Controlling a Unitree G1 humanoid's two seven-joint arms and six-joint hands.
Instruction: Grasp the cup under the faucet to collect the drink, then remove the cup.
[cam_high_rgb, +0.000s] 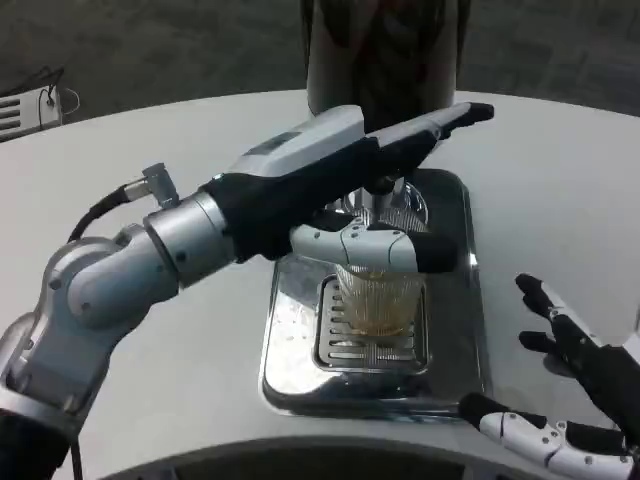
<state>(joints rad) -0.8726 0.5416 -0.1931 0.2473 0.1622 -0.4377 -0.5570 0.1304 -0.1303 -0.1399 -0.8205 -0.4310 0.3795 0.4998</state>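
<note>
The white table (560, 170) is filling the view, and the dark drink dispenser (385, 50) is standing at twelve o'clock on it, its body running up out of the picture. A shiny metal drip tray (290, 330) is sitting just in front of the dispenser, near the middle of the table, with a slotted grate in its floor. The left hand (370, 200) is reaching in from nine o'clock across the tray, its white back turned up, its fingers wide open above the cup (378, 300) (so this hand is holding nothing). The clear ribbed cup is standing upright on the grate, below the faucet (385, 205), which the hand is largely hiding, and a little amber drink is showing at its bottom. The right hand (565, 390) is hovering at four o'clock beside the tray, holding nothing, its fingers spreading wide apart.
</note>
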